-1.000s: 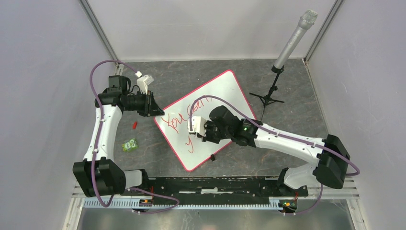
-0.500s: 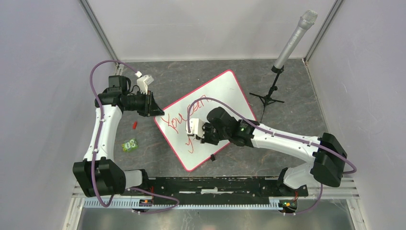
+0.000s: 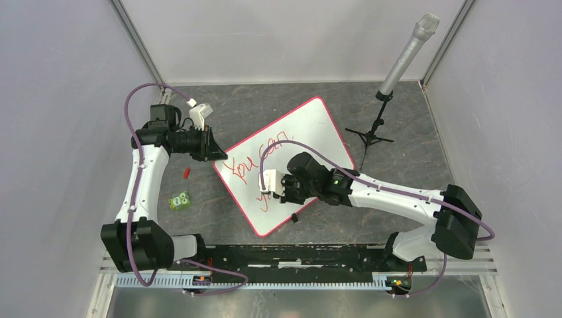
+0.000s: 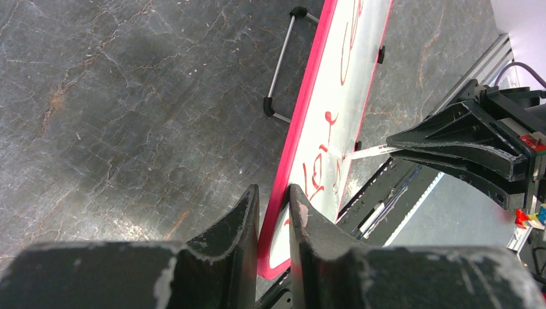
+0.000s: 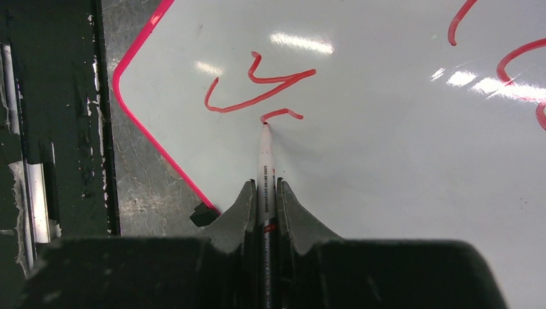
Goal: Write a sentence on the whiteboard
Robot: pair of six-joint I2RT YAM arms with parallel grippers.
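The left fingers (image 4: 235, 225) pinch the whiteboard (image 4: 351, 96) edge; the right fingers (image 5: 239, 215) clamp a marker (image 5: 265, 154), tip seemingly touching the sentence (image 5: 264, 95).

Lower centre, the left pincer (image 4: 272, 193) grips the whiteboard (image 4: 360, 96) by its pink edge; at right, a marker (image 4: 372, 151) tip touches the board beside the sentence (image 4: 317, 180).

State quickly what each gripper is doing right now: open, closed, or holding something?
Left gripper: closed on the edge of the whiteboard.
Right gripper: closed on the marker, tip touching the whiteboard.
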